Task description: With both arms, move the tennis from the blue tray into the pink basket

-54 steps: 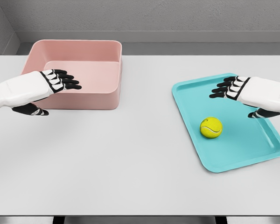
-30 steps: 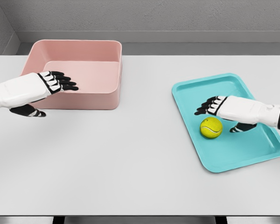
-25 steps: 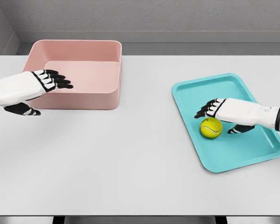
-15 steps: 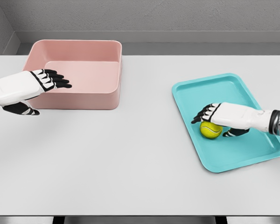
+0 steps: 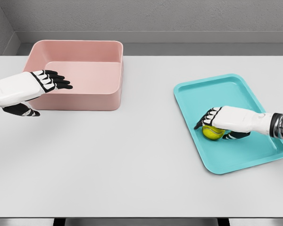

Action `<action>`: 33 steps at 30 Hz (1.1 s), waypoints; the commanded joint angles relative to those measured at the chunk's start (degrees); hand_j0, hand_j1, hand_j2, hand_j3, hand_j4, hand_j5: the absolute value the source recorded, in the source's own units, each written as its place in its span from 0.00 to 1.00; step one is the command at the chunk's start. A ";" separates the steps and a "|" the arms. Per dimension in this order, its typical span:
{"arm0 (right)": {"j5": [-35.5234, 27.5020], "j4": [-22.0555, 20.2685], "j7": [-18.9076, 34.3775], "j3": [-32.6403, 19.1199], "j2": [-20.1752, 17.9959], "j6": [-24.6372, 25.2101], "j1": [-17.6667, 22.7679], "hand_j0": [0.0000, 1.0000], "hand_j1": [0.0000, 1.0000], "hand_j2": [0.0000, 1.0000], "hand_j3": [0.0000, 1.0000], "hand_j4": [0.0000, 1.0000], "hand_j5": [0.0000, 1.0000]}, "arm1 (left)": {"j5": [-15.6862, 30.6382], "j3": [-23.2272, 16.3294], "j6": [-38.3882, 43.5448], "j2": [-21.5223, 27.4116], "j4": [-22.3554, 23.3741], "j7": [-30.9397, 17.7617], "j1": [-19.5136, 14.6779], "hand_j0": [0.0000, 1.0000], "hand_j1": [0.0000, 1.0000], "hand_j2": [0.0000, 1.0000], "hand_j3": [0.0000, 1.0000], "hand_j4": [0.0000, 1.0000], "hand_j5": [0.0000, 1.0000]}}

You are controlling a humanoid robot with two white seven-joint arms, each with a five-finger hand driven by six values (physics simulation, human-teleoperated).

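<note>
— On the blue tray (image 5: 254,159), the right hand (image 5: 226,120) lies flat over the tennis ball (image 5: 211,133), fingers draped, thumb beside it; I judge a grasp forming, not closed.

— And the left hand (image 5: 35,84)?

— Fingers extended, holding nothing, hovering at the pink basket (image 5: 75,49), likely waiting to receive. Only bare white table (image 5: 132,155) lies between.

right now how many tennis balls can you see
1: the tennis ball lies in the blue tray, under the right hand. None shows in the pink basket.
</note>
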 commanded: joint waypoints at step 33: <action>-0.96 -0.20 -0.11 -3.18 -0.68 0.13 -0.62 0.40 0.40 0.40 0.40 0.40 0.40 | 0.29 0.02 0.09 0.00 -0.56 0.03 -0.09 1.00 1.00 1.00 1.00 1.00 1.00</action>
